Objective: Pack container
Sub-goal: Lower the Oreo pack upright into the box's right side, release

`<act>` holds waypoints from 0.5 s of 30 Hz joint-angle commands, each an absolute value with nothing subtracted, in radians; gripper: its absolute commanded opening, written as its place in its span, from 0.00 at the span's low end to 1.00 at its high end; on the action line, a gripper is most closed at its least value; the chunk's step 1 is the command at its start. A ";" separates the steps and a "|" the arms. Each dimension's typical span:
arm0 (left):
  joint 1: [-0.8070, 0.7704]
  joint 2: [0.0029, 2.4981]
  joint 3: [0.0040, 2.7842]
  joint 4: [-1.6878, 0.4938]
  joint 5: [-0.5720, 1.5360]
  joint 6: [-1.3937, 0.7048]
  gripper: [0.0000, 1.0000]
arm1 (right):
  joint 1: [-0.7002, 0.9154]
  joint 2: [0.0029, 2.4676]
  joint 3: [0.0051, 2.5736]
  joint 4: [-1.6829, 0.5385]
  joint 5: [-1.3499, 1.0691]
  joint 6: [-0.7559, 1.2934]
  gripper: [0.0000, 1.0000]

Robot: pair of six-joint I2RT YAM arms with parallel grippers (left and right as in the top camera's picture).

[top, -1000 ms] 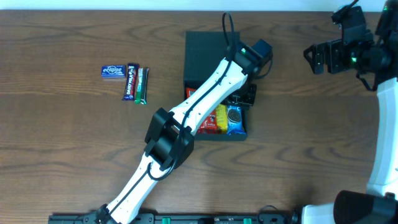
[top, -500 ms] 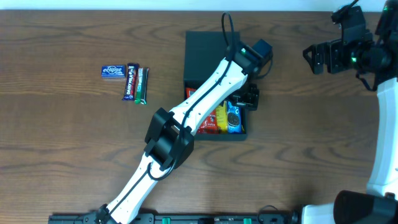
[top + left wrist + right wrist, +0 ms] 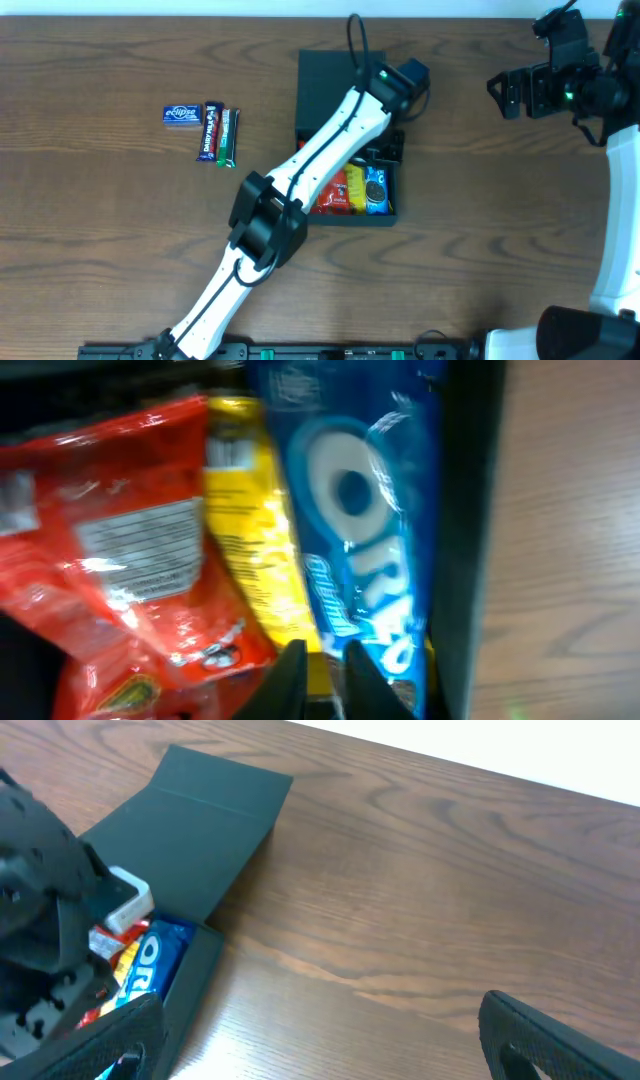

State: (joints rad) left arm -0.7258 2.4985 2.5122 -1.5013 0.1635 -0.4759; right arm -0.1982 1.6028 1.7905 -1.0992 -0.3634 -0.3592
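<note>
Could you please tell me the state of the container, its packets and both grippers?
container: open, lid flap folded back flat.
Oreo packet: inside, against the wall.
yellow packet: inside, beside it.
red packet: inside.
left gripper: jaws shut, above the packets.
right gripper: jaws wide open, empty.

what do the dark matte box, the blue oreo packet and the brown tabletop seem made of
Dark green-black rectangular box: probably card or paperboard, matte; flat creased flap lid, no shine.
Blue Oreo packet: glossy plastic film; wrinkles, glare.
Brown tabletop: wood or wood-look laminate; grain lines.
</note>
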 commanded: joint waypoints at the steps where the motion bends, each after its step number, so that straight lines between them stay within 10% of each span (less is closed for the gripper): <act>1: -0.698 2.490 2.537 -1.511 0.146 -0.479 0.06 | -0.205 1.603 1.792 -1.100 -0.374 -0.368 0.99; 15: -0.701 2.492 2.455 -1.438 0.101 -0.479 0.06 | -0.205 1.603 1.792 -1.100 -0.374 -0.368 0.99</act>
